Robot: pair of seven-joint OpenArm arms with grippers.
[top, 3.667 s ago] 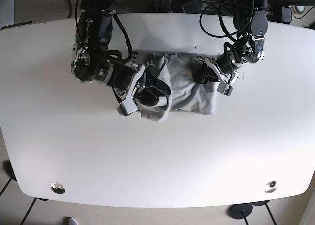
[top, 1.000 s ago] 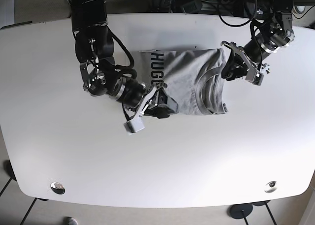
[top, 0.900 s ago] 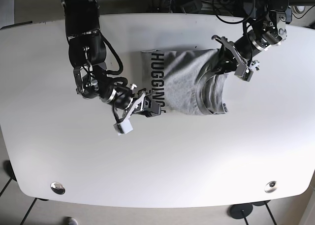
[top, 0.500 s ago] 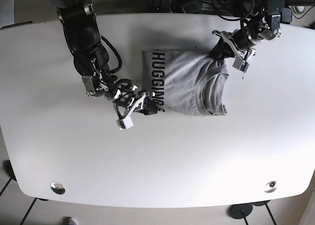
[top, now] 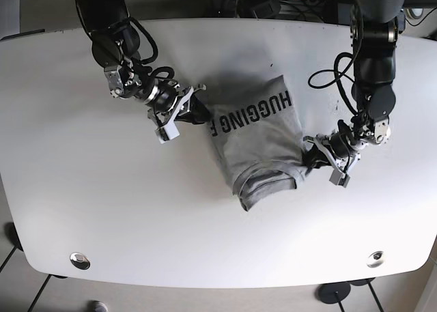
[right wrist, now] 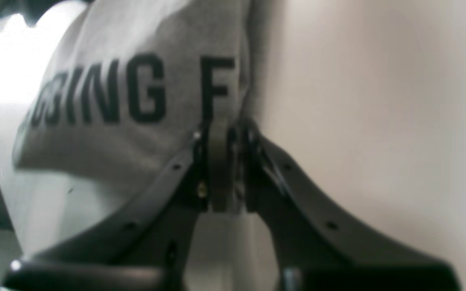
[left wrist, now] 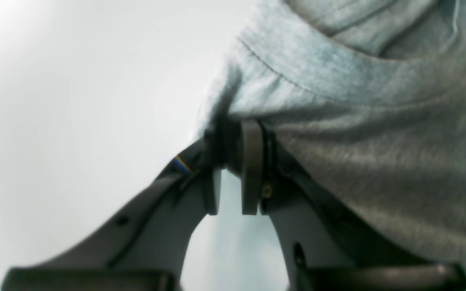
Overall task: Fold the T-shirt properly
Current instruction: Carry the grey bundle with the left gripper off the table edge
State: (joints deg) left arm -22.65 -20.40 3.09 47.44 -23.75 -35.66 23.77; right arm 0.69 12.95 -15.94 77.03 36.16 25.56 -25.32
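Note:
The grey T-shirt (top: 263,141) with black lettering lies folded and skewed on the white table (top: 205,223), its neck end toward the front. My right gripper (top: 198,114) is shut on the shirt's left edge beside the letter F; the right wrist view shows the jaws pinching that edge (right wrist: 225,133) of the shirt (right wrist: 136,60). My left gripper (top: 308,156) is shut on the shirt's right edge near the collar; the left wrist view shows the jaws clamped on a fold (left wrist: 233,157) of the shirt (left wrist: 358,121).
Both arms reach in from the table's back edge, with cables (top: 273,1) behind it. Two metal caps (top: 80,260) (top: 375,258) sit near the front corners. The table's front edge curves along the bottom of the base view.
The shirt has moved from the back of the table toward the middle and turned, lettering now along its back edge. My left gripper swung down to the front right; my right gripper moved back.

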